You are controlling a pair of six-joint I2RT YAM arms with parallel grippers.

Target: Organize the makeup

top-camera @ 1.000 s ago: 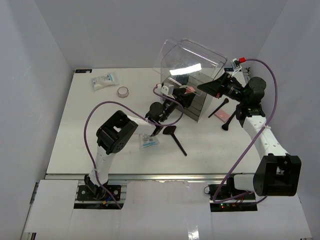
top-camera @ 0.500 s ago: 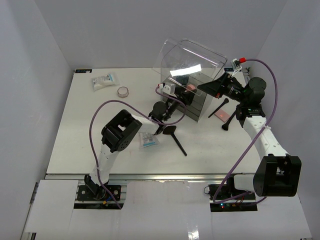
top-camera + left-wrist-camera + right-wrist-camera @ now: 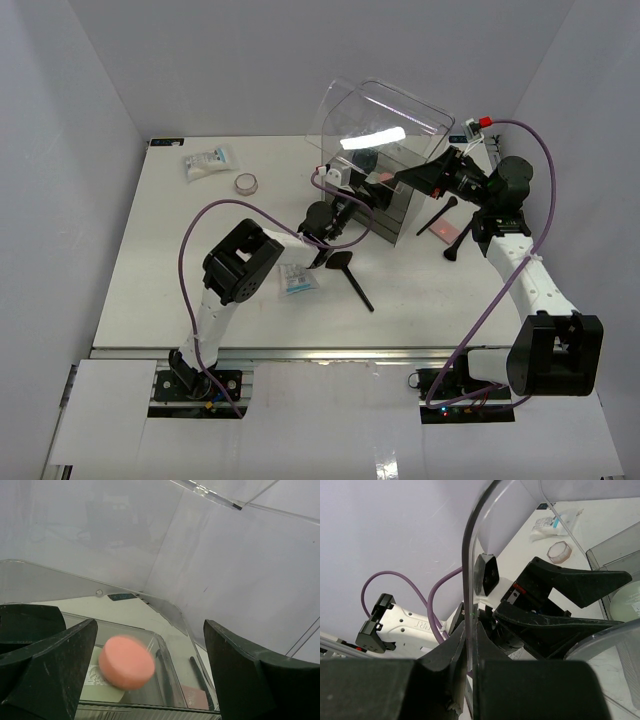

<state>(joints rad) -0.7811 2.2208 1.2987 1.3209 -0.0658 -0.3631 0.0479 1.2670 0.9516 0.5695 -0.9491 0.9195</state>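
Observation:
My left gripper (image 3: 362, 193) is open above the top tray of the clear box (image 3: 392, 212). In the left wrist view a round pink compact (image 3: 126, 662) is blurred and loose between the wide-apart fingers (image 3: 55, 670), above a pale green compact (image 3: 92, 682) in the tray. My right gripper (image 3: 422, 180) is shut on the edge of the clear lid (image 3: 385, 118) and holds it raised; the right wrist view shows the fingers (image 3: 452, 650) pinching the lid (image 3: 468, 560). A flat-headed black brush (image 3: 351, 277) and a white-and-blue packet (image 3: 297, 281) lie in front of the box.
A second packet (image 3: 208, 161) and a small round compact (image 3: 246, 183) lie at the back left. Two black brushes (image 3: 438, 214) and a pink palette (image 3: 446, 230) lie right of the box, under my right arm. White walls stand on three sides.
My left gripper has moved further over the box's top tray, and the pink compact is now loose between its open fingers. The right gripper still holds the lid up.

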